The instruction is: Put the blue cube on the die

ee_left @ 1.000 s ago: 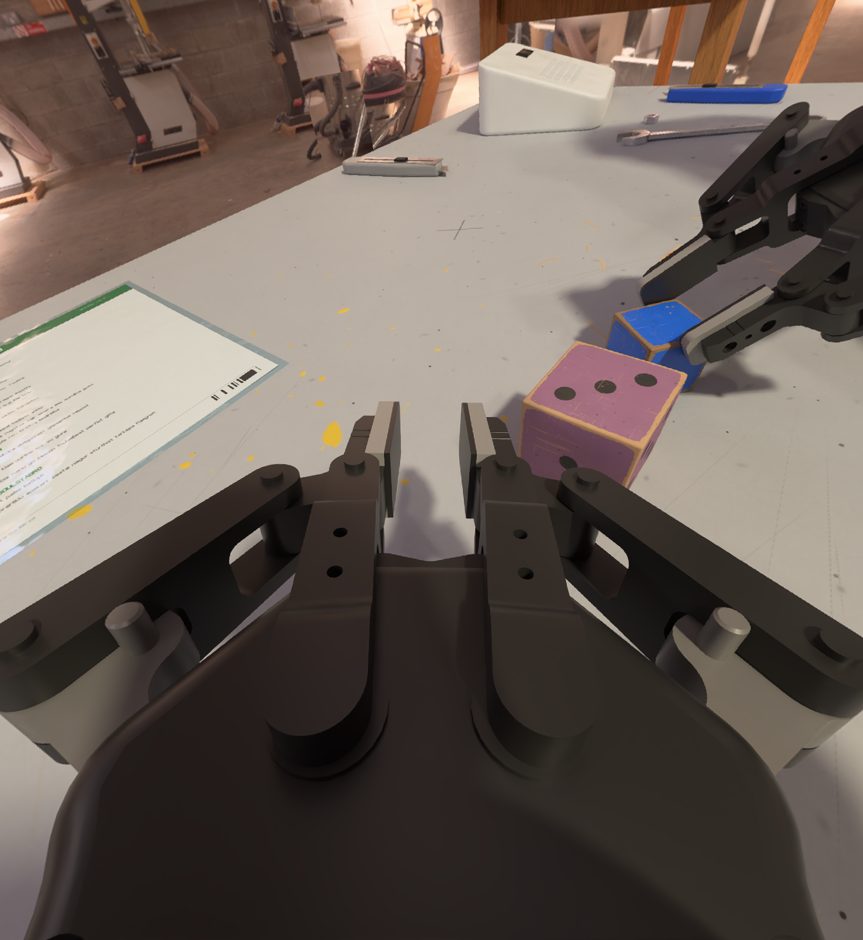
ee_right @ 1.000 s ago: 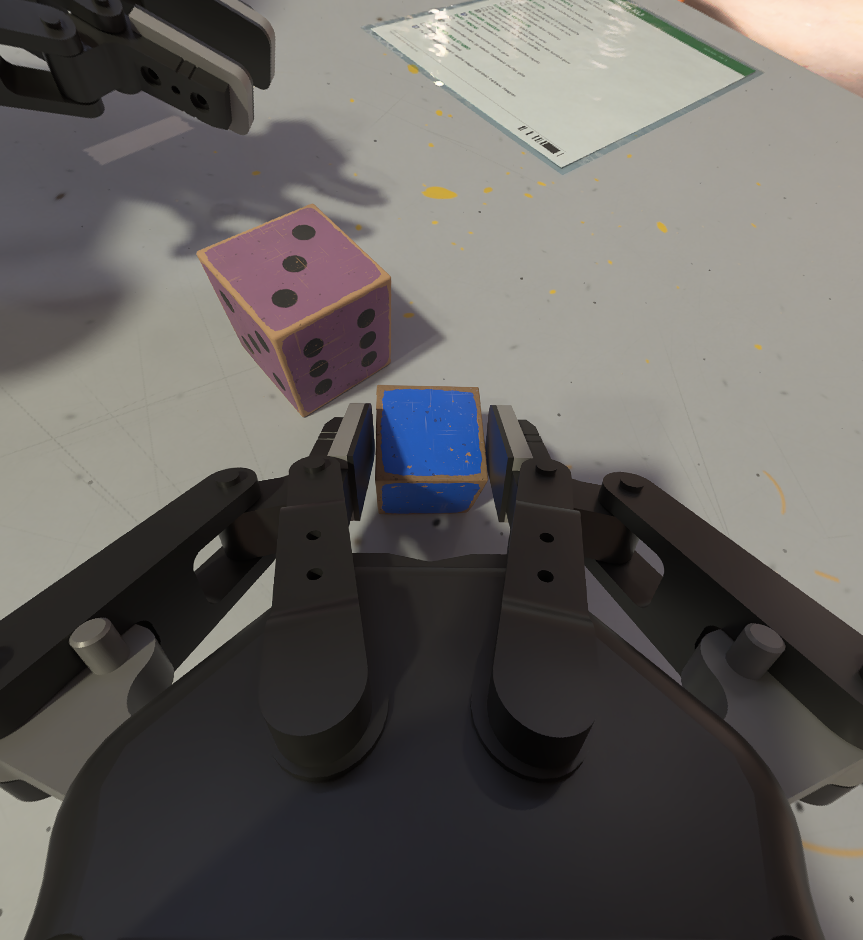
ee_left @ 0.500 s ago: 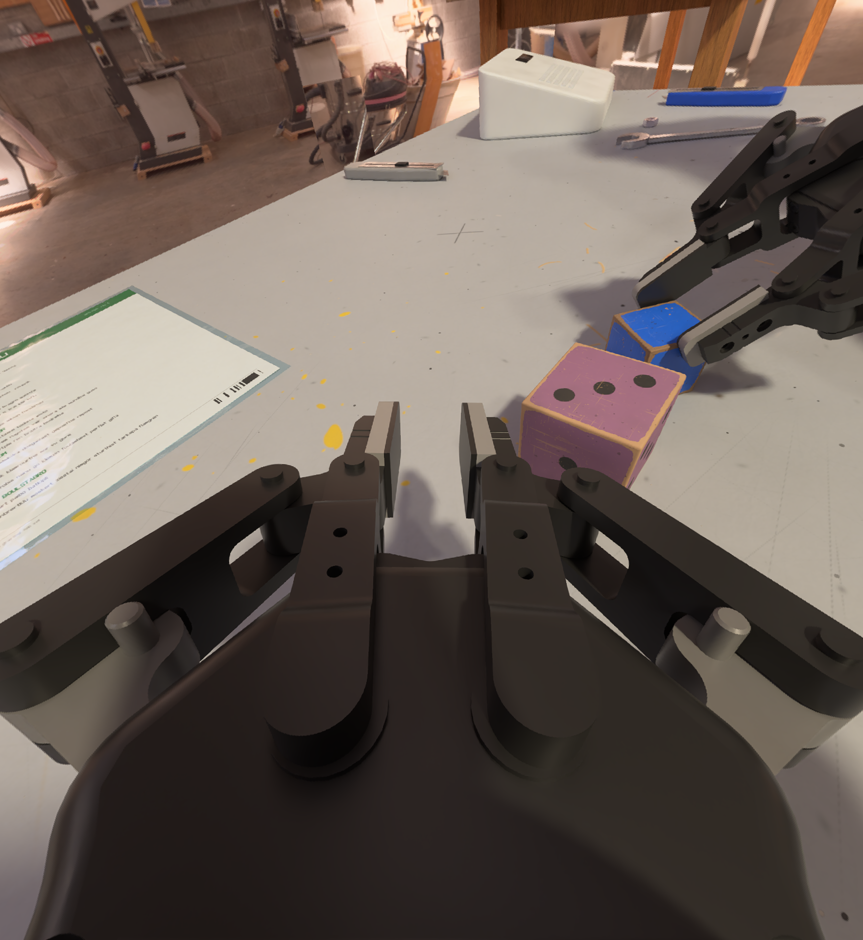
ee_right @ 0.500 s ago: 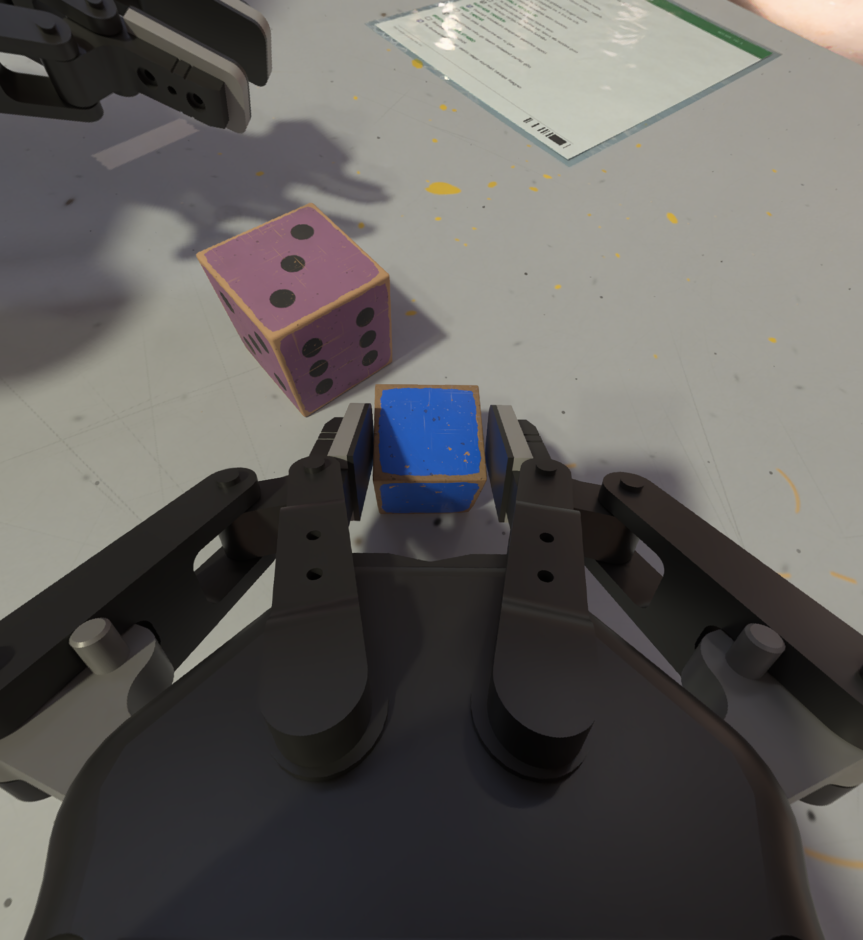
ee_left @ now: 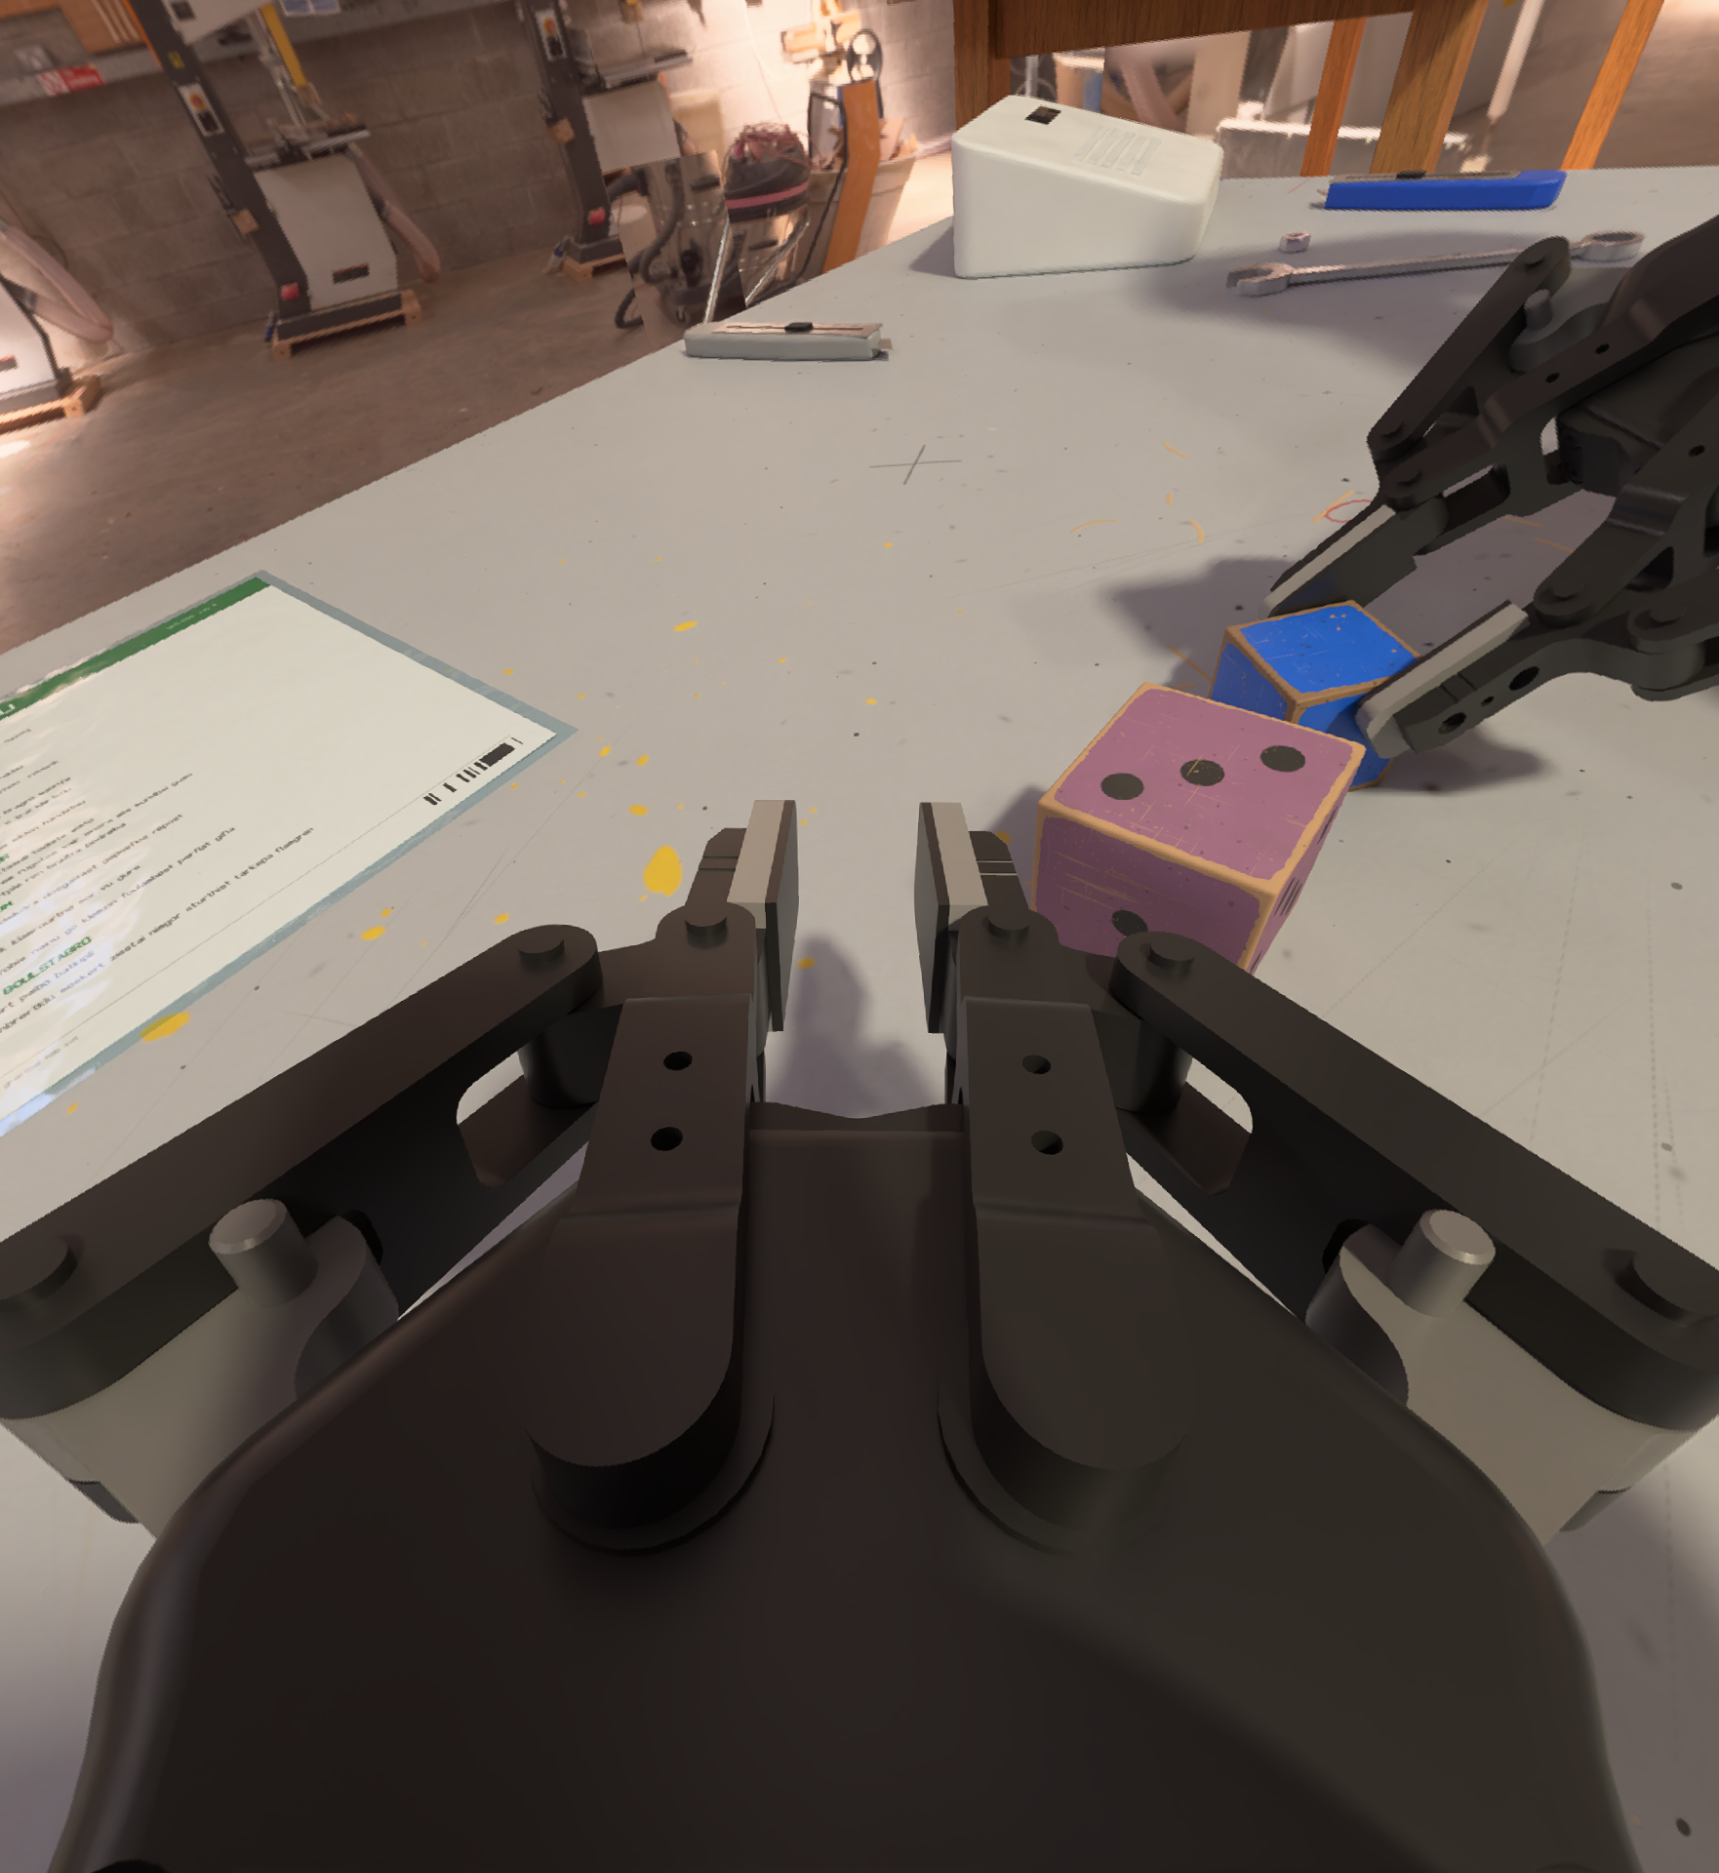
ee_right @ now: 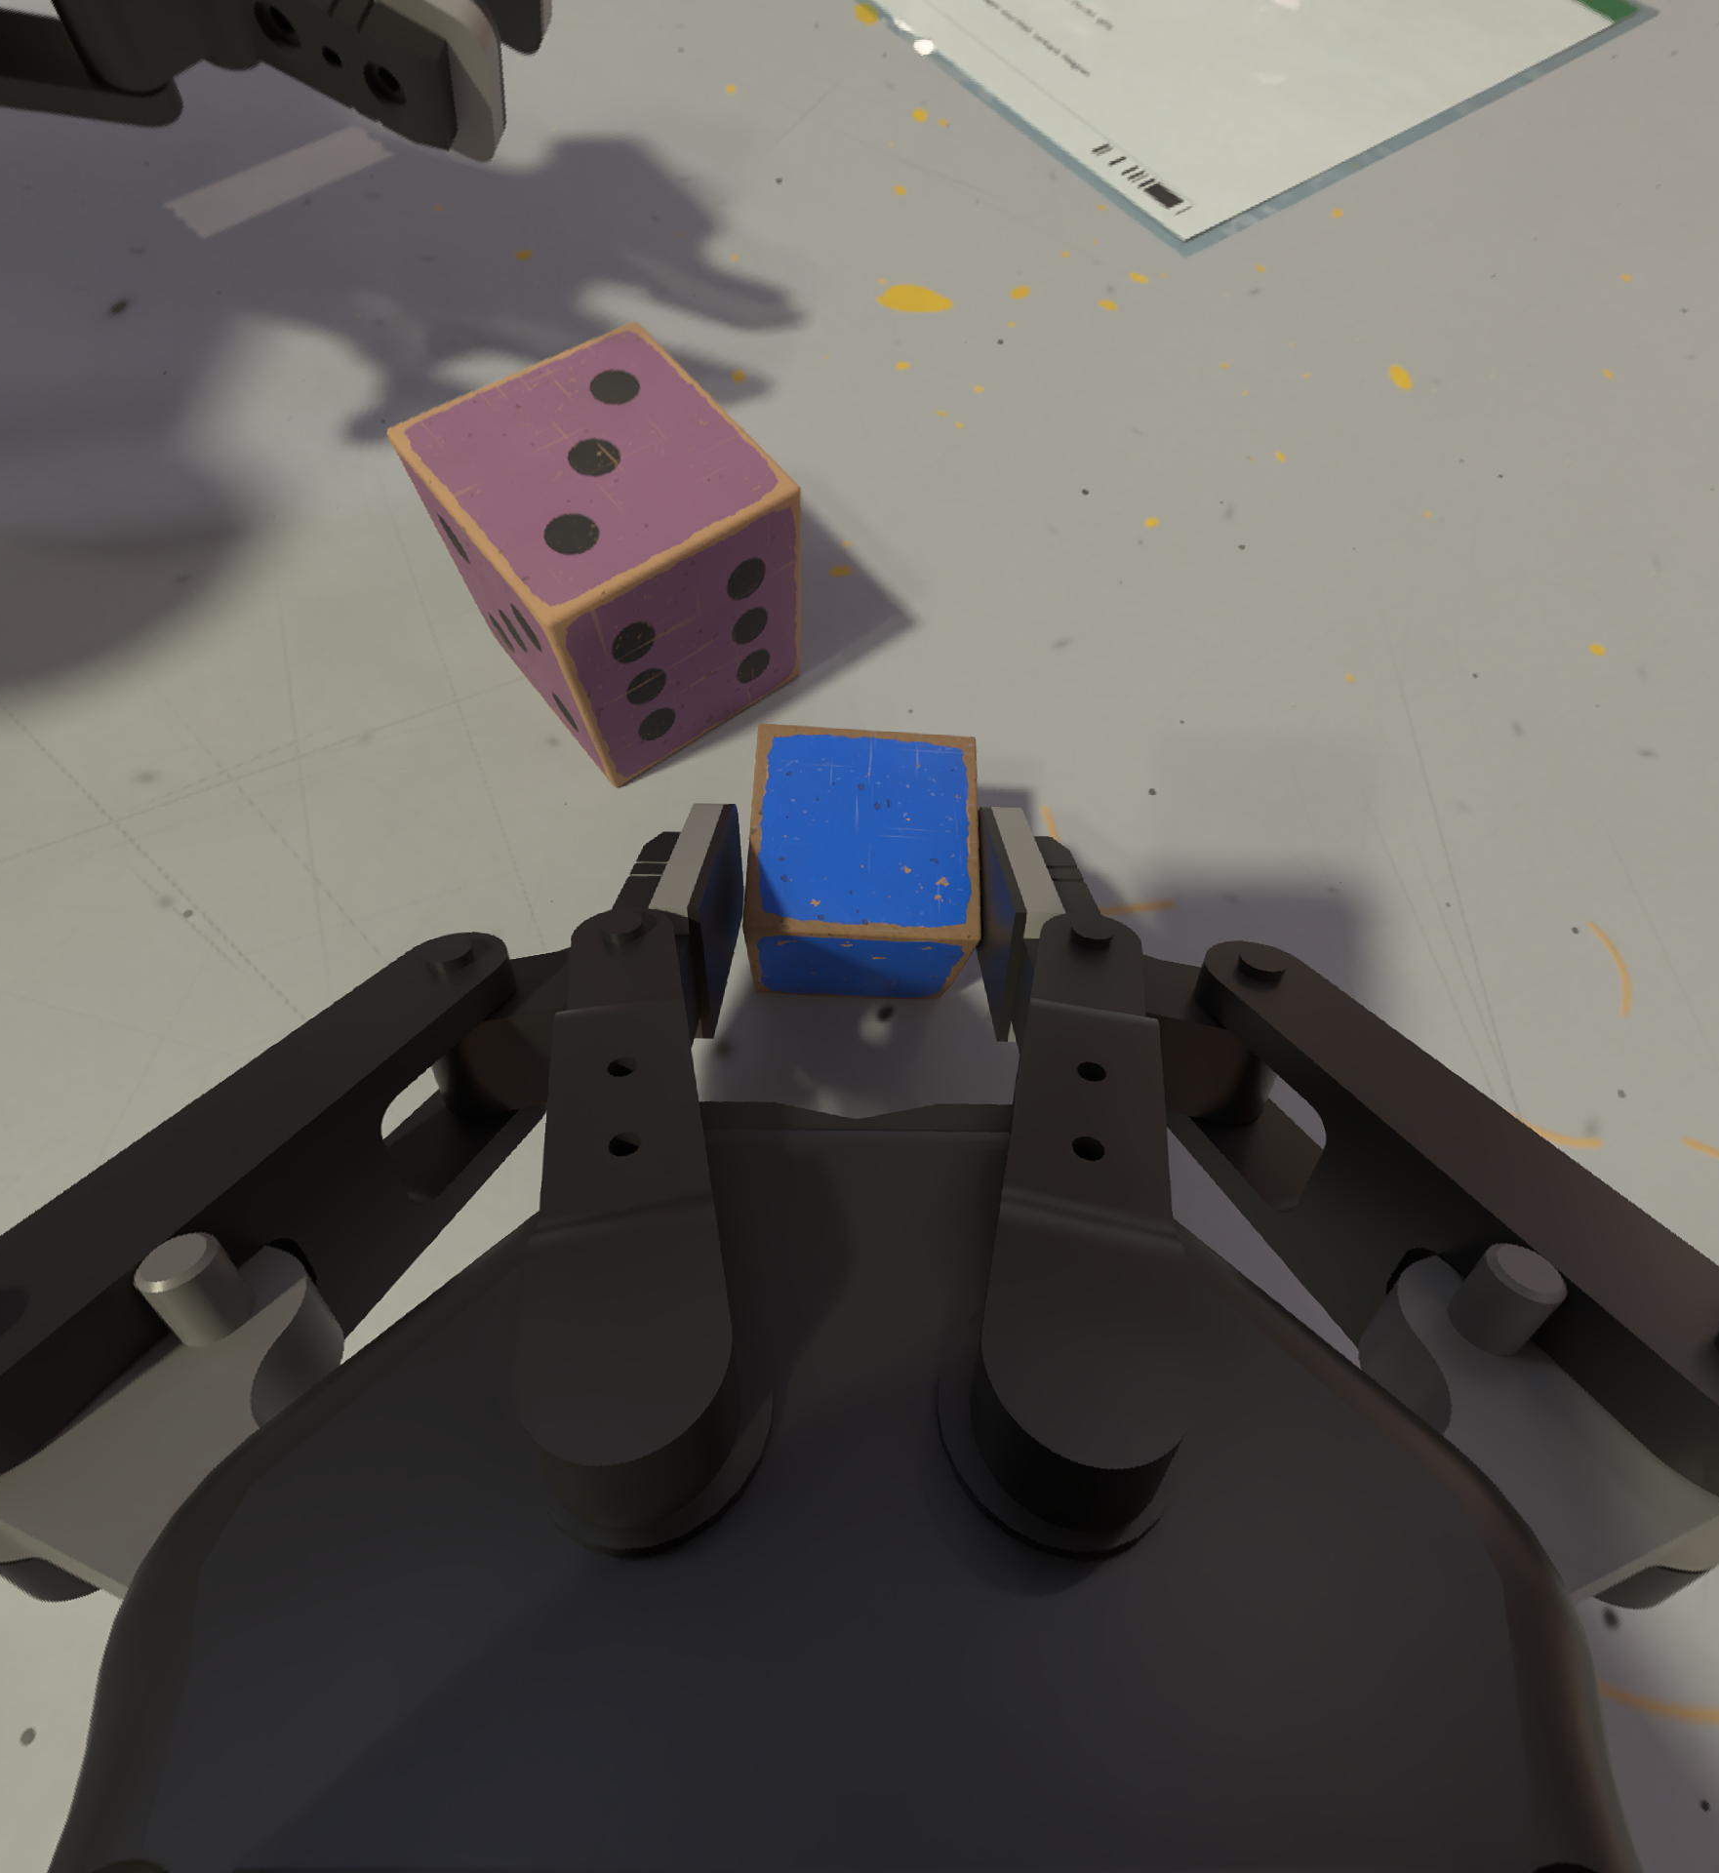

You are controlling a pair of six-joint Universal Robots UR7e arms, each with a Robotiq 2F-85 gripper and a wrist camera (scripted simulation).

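right gripper open around the blue cube, a pad on either side, cube still resting on the grey table. purple die on the table just beyond and left of the cube, three pips up, apart from it. left gripper empty, narrowly parted, hovering just beside the die. laminated sheet well to its left; white wedge-shaped box and wrench at the far edge.
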